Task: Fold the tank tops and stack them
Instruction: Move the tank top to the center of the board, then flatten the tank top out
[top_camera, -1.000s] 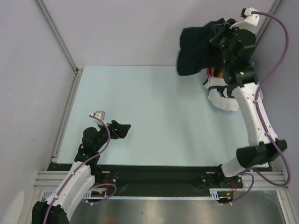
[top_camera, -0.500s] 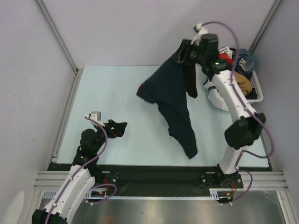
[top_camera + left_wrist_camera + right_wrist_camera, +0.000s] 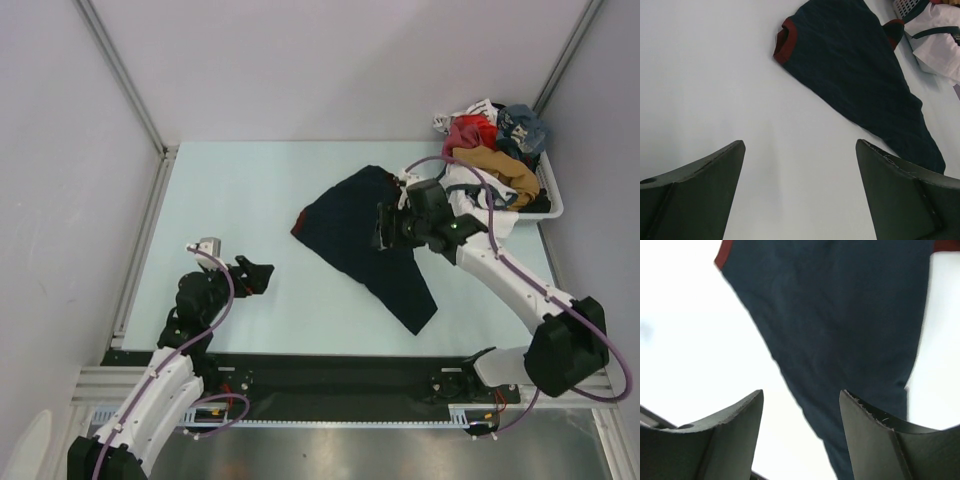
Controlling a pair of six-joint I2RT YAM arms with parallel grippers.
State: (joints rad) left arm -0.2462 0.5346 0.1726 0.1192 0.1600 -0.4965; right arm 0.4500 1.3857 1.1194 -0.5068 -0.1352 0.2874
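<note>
A pale blue table [image 3: 240, 190] bears the navy tank top [image 3: 345, 225] between grey walls [image 3: 300, 60].

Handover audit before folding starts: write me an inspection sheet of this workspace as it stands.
Surface: pale blue table, no spills seen.
Job's things: navy tank top with maroon trim lies unfolded and rumpled mid-table; white tank top lies unfolded against the basket.
Clutter: basket at the far right corner, heaped with other clothes.
Grippers: left gripper open, empty, over bare table; right gripper open over the navy top, holding nothing.
Cables: purple cable loops along each arm; no snag seen.
Surroundings: grey walls, metal frame posts.
</note>
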